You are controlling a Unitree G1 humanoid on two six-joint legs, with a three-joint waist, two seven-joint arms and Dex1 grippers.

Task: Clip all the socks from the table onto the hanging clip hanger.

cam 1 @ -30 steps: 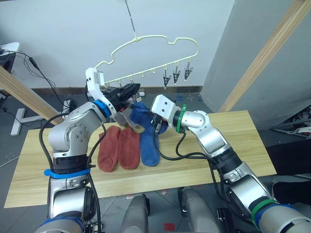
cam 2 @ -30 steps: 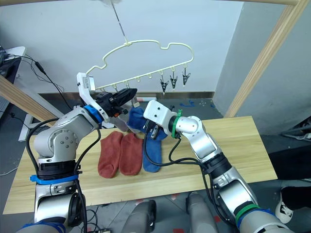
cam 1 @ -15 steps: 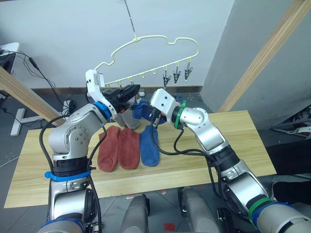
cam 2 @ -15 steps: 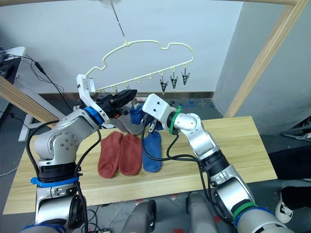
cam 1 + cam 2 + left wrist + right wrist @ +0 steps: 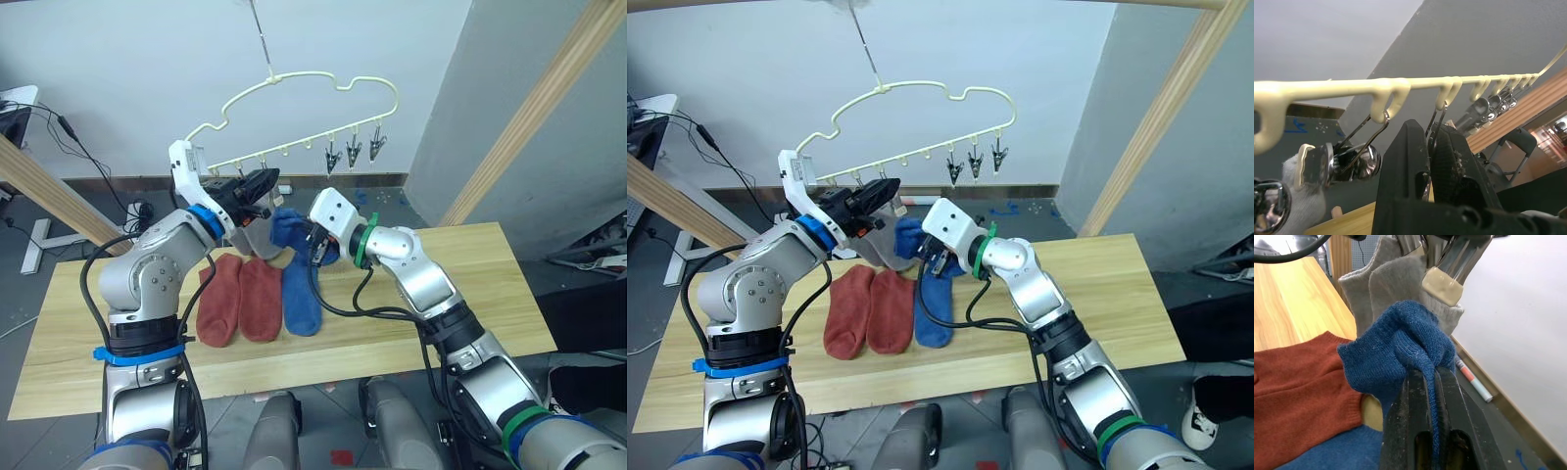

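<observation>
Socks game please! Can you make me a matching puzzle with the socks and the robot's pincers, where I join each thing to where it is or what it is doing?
Things:
1. red socks
2. grey socks
3. right pincer
4. left pincer

Places or states:
A. shut on a blue sock
B. closed on a metal clip of the hanger
C. lying flat on the table
D. hanging from clips

Pairs: 1-C, 2-D, 3-A, 4-B
</observation>
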